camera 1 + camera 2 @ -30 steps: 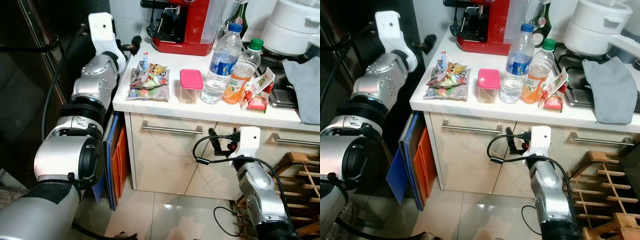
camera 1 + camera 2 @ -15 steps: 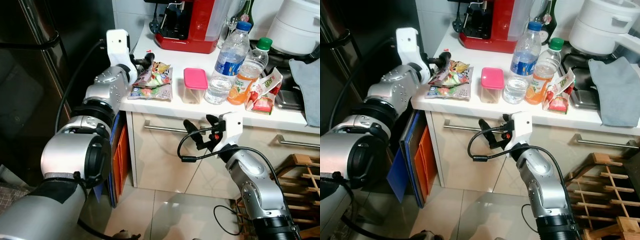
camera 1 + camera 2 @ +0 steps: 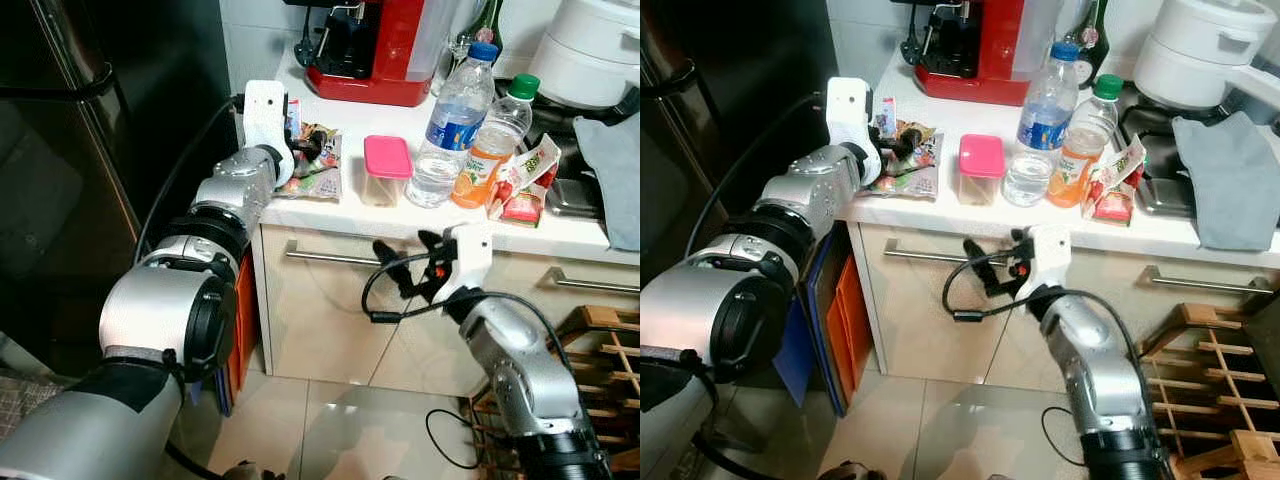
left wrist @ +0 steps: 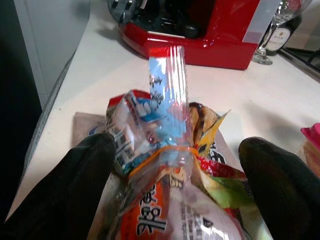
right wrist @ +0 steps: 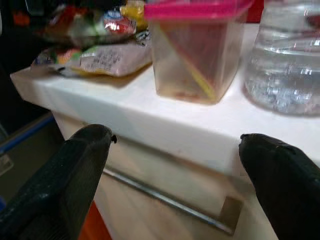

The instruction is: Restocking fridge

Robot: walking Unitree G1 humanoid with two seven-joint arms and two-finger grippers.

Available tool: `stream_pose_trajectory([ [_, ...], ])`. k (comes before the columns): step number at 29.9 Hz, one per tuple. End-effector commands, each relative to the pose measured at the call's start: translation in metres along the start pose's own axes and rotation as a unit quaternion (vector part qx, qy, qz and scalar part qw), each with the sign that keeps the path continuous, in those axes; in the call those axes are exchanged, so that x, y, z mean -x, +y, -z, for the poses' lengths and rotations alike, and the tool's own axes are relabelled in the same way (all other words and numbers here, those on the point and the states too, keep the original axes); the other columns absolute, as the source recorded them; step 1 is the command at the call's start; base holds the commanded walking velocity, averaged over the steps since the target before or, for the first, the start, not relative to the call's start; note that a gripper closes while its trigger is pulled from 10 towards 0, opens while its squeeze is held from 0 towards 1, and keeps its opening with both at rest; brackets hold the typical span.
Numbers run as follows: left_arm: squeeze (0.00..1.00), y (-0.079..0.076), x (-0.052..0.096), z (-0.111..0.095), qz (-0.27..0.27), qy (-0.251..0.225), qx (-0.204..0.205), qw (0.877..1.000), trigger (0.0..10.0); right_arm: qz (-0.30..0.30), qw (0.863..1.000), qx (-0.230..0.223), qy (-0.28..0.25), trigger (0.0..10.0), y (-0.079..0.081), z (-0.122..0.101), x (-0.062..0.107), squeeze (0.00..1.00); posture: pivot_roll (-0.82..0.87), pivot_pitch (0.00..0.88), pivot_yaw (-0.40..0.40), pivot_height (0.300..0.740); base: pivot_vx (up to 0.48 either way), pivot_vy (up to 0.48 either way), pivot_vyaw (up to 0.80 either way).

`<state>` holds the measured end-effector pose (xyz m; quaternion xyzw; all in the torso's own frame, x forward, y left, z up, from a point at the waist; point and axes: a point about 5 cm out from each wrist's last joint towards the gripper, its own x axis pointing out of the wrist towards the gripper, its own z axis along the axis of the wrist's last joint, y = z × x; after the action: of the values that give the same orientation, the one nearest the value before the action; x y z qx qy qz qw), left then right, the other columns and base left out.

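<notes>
Reaching across the white surface, the left tool straddles a heap of snack packets, its two black fingers spread wide on either side and not clenched on anything. The left wrist view gives what the head views cannot: a clear packet with a blue and white twisted top standing upright between the fingers, an orange band around its neck, and orange lettering on the packet below it. From the head, the same heap reads as a flat colourful bundle at about 9 o'clock from the pink-lidded container.

At 3 o'clock from that container stand a clear water bottle with a blue cap and, touching it, an orange juice bottle with a green cap; a red and white carton lies tilted just beyond. A red coffee machine sits at 12 o'clock, toward the wall.

The right tool hangs below the surface edge, in front of the drawer handle, fingers apart and released. Its wrist view looks up at the container, showing a reddish, yellow-streaked filling through the clear wall, and the ribbed base of the water bottle beside it. The dark refrigerator door stands at 9 o'clock.
</notes>
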<state>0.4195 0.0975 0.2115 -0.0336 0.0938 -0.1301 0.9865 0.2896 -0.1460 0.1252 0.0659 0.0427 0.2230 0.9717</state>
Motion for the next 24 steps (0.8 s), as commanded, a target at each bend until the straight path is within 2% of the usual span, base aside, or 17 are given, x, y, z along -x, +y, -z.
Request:
stream_pose_trajectory([
  [1,0.00,-0.001,0.000,0.013,-0.003,0.029,0.017,0.999,10.0,0.002,1.000,-0.003,0.011,10.0,-0.002,0.002,0.000,0.00,-0.12,0.000,-0.037,0.740,0.000,0.000,0.00],
  [4,0.00,-0.004,0.000,0.021,0.000,0.045,0.048,0.998,10.0,-0.001,1.000,-0.003,0.013,10.0,-0.001,0.002,-0.001,0.00,-0.12,0.000,-0.040,0.740,0.000,0.000,0.00],
  [9,0.00,-0.011,0.001,0.041,0.007,0.075,0.031,0.997,10.0,-0.005,1.000,-0.007,0.018,10.0,0.003,0.005,0.000,0.00,-0.12,0.000,-0.047,0.740,0.000,0.000,0.00],
  [13,0.00,-0.010,0.002,0.053,0.000,0.092,0.025,0.995,10.0,-0.007,1.000,-0.007,0.022,10.0,0.003,0.006,0.000,0.00,-0.12,0.000,-0.050,0.740,0.000,0.000,0.00],
  [14,0.00,-0.008,0.003,0.058,-0.005,0.100,0.019,0.995,8.9,-0.009,1.000,-0.007,0.023,10.0,0.003,0.006,-0.001,0.00,-0.12,0.000,-0.051,0.740,0.000,0.000,0.00],
  [16,0.00,-0.007,0.004,0.059,-0.006,0.102,0.017,0.995,8.9,-0.009,1.000,-0.007,0.024,10.0,0.003,0.006,-0.001,0.00,-0.12,0.000,-0.052,0.740,0.000,0.000,0.00],
  [17,0.00,-0.005,0.005,0.062,-0.007,0.104,0.014,0.995,0.0,-0.009,1.000,-0.006,0.024,10.0,0.003,0.005,-0.003,0.00,-0.12,0.000,-0.052,0.740,0.000,0.000,0.00],
  [24,0.00,-0.001,0.006,0.067,-0.009,0.104,0.021,0.994,0.0,-0.011,1.000,-0.006,0.027,10.0,0.003,0.007,-0.005,0.00,-0.12,0.000,-0.060,0.740,0.000,0.000,0.00],
])
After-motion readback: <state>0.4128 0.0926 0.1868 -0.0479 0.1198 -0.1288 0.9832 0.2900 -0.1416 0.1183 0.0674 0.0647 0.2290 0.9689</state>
